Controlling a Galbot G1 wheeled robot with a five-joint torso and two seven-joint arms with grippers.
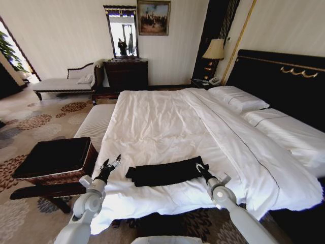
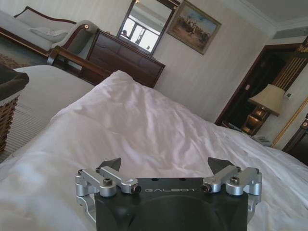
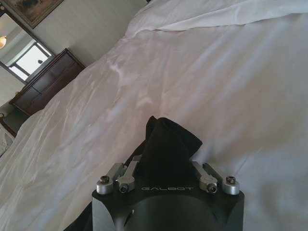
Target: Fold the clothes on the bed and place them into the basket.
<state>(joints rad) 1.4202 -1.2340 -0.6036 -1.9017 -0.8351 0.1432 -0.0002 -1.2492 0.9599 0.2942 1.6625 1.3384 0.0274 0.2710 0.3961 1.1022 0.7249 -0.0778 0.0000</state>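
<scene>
The black soft-fabric T-shirt [image 1: 165,173], folded into a long band, lies across the white-duveted bed [image 1: 167,122] near its foot. Limp and light, it should sag unless both ends are taken. The right tool [image 1: 199,168] pinches its right end; the left tool [image 1: 110,164] hovers wide beside the brown wicker basket [image 1: 56,161].

The shirt [image 1: 165,173] is plain black against the white duvet [image 1: 162,122]; the pillows [image 1: 238,98] are white too. The headboard [image 1: 284,81] is black with gold trim. The basket [image 1: 56,160] is brown wicker with black lining, and the carpet [image 1: 30,119] is beige with brown floral patches.
</scene>
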